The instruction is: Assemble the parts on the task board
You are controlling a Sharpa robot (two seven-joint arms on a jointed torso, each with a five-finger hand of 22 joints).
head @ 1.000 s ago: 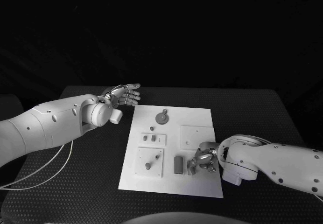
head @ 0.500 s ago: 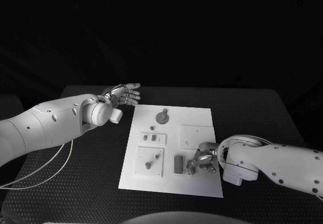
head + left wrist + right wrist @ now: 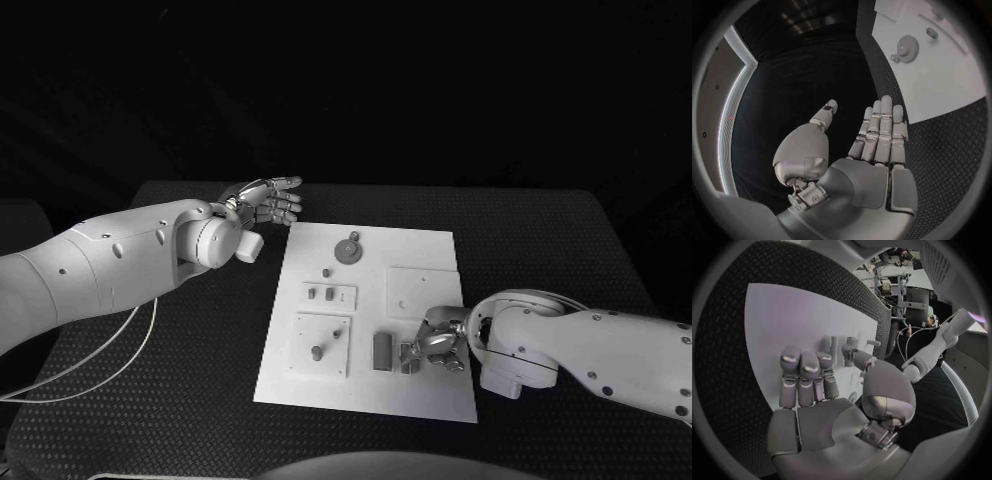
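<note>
The white task board (image 3: pixel 411 262) is seen mid-table, its small parts hard to make out, the right hand (image 3: pixel 436 343) lowered over its near right corner, grasp unclear, the left hand (image 3: pixel 263 203) spread and empty past its far left corner.

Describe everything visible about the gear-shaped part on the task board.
The gear-shaped part is a small, dark grey toothed disc lying flat at the far end of the white task board, with a small round piece close beside it on the far side. Nothing touches it; the left hand hovers off the board's far-left corner, fingers apart.
</note>
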